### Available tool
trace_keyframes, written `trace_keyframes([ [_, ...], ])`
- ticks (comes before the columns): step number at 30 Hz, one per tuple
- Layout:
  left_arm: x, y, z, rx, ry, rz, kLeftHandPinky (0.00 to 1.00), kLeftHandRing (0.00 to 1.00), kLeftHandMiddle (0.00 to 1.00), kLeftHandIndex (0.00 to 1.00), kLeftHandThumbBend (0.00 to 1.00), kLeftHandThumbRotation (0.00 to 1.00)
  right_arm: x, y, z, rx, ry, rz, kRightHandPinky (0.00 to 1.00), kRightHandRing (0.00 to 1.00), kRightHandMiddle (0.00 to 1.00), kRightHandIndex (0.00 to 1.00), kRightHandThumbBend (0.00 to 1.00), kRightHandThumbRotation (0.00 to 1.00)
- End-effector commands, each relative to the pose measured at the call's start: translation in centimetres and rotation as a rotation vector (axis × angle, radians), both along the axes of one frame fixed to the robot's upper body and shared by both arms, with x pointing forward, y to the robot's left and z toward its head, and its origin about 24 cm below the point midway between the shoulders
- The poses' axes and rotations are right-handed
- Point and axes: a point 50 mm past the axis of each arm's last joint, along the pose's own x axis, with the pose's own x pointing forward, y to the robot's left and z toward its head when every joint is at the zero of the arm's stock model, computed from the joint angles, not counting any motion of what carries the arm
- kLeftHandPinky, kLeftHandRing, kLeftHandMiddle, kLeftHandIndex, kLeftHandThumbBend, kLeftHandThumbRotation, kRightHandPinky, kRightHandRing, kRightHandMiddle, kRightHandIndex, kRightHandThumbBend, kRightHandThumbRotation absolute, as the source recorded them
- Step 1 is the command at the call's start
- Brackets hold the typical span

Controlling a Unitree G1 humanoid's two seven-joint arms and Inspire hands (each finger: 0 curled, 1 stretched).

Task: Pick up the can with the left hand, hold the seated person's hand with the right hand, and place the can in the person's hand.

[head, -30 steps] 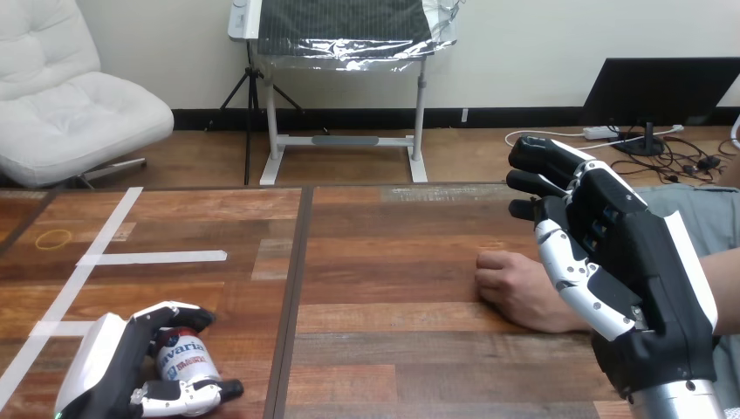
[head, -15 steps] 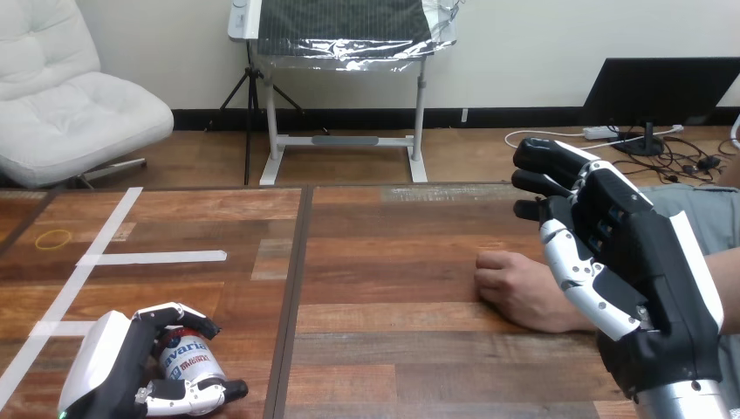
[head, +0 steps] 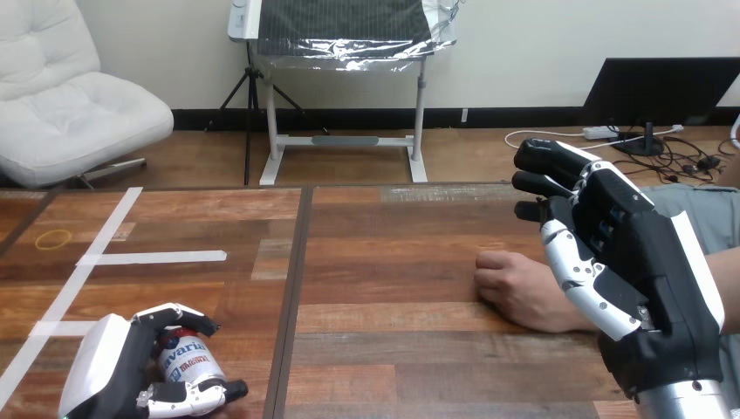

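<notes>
My left hand [head: 105,375] has its fingers curled round the can [head: 185,362], roughly upright at near left. The person's hand [head: 517,288] lies well off right, beside my right hand [head: 633,271], which is loosely spread and gripping nothing.

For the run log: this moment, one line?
left hand shut on white metal can | right hand open beside person's hand, contact unclear | handover pending

Glossy can [head: 188,367] (matt wooden table [head: 393,349])
</notes>
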Motion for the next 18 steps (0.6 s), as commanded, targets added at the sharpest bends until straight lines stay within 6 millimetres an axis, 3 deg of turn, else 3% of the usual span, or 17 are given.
trace_keyframes([
  [1,0.51,-0.26,0.08,-0.008,-0.021,0.003,0.41,0.47,0.53,0.57,0.65,0.00,0.42,0.27,1.73,-0.009,-0.091,0.020,0.73,0.79,0.79,0.74,0.04,0.00],
  [18,0.59,-0.55,0.22,-0.065,-0.079,0.033,0.41,0.47,0.54,0.58,0.65,0.00,0.52,0.32,1.73,-0.006,-0.097,0.020,0.69,0.77,0.78,0.75,0.03,0.00],
])
